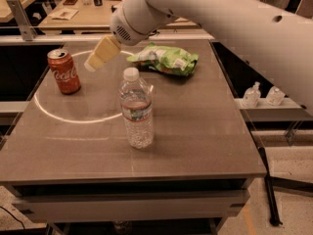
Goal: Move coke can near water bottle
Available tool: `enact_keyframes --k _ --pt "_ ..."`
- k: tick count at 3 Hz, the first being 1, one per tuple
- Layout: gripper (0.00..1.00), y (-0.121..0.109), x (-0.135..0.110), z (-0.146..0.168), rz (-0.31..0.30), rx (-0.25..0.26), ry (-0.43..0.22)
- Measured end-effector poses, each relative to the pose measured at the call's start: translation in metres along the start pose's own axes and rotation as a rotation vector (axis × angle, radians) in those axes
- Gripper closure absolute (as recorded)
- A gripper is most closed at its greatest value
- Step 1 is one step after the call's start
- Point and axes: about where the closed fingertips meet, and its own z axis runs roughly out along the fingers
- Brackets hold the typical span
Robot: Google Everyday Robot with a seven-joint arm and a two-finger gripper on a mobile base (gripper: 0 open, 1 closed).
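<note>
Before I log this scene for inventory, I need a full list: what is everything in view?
coke can: one, red, upright at table's left rear.
water bottle: one, clear with white cap, upright mid-table.
snack bag: one, green, lying at table's rear centre.
small bottles: two, clear with white tops, on ledge right of table.
table: one, grey-brown, centre.
arm: one, white, reaching in from upper right.
claw: one, cream, above table between coke can and snack bag, touching neither.

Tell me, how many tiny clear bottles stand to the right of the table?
2. One tiny bottle and a second one stand side by side on the ledge right of the table; the arm may hide others. The end effector hovers beside the coke can.
</note>
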Motion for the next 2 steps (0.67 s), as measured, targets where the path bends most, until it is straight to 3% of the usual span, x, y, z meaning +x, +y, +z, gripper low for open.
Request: enact_keyframes --k 1,2 --pt "0.00 0.001 -0.019 0.024 -0.019 0.031 -0.042" --pt "0.00 0.003 -0.037 0.043 -0.053 0.025 -0.078"
